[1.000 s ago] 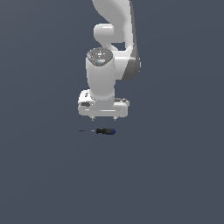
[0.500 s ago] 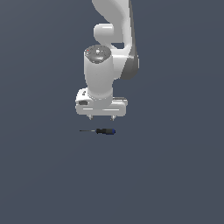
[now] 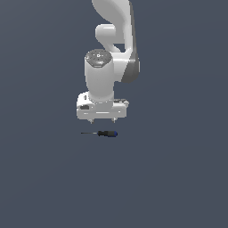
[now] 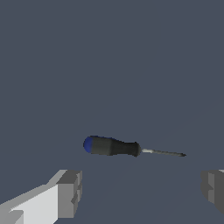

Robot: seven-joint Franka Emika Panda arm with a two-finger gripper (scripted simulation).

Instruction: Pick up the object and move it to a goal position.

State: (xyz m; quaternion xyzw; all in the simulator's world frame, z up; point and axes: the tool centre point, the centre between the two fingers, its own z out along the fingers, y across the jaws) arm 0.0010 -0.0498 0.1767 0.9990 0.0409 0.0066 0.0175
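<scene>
exterior view: one white arm (image 3: 111, 53) comes down from the top of the frame, its wrist pointing straight down at a plain dark grey floor (image 3: 178, 178). the gripper (image 3: 102, 120) hangs just above that floor, and only the short tips of its two fingers (image 3: 91, 120) poke out under the broad white hand. one screwdriver (image 3: 103, 133) lies flat on the floor just below the gripper, apart from it, with the thin shaft pointing to the exterior view's left and the blue end of the handle to the exterior view's right. this view alone shows the lower part of the arm and how low the hand sits.

wrist view: the same single screwdriver (image 4: 127, 148) appears far larger, with black handle, blue cap and slim shaft plainly told apart, which the other camera barely resolves. two grey finger pads (image 4: 70, 192) stand wide apart, nothing between them, so the gripper (image 4: 142, 190) is spread and holding nothing. the screwdriver lies beyond the gap, touching neither pad.
</scene>
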